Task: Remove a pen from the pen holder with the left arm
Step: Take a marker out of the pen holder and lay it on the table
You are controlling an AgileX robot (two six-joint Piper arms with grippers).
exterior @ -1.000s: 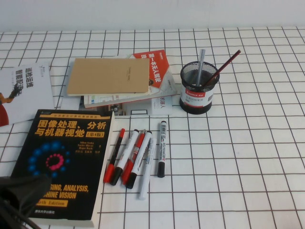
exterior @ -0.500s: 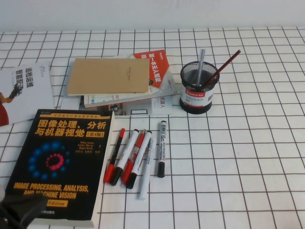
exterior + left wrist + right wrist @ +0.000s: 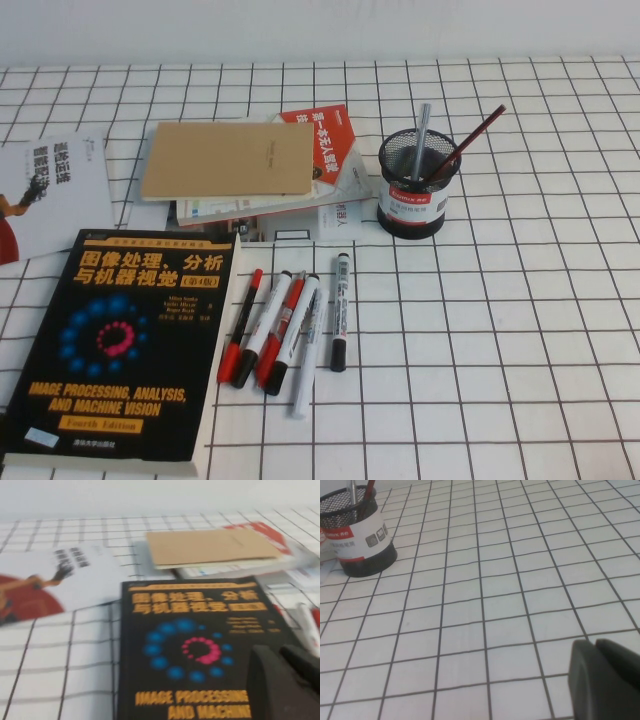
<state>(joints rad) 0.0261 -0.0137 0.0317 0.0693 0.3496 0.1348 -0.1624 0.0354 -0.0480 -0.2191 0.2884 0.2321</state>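
My left gripper [image 3: 279, 652] hovers pinched shut short of the black book [image 3: 200, 630], pen holder [image 3: 412, 183] at two o'clock; my right gripper [image 3: 596, 644], seemingly closed, is over the grid cloth [image 3: 495, 605].

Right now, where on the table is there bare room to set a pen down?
Bare table: everything right of the pen holder and the loose pens, to the right edge; the right gripper sits over it. Crowded: the left half, with black book, notebook stack and leaflet; the left gripper, shut, hangs short of the book.
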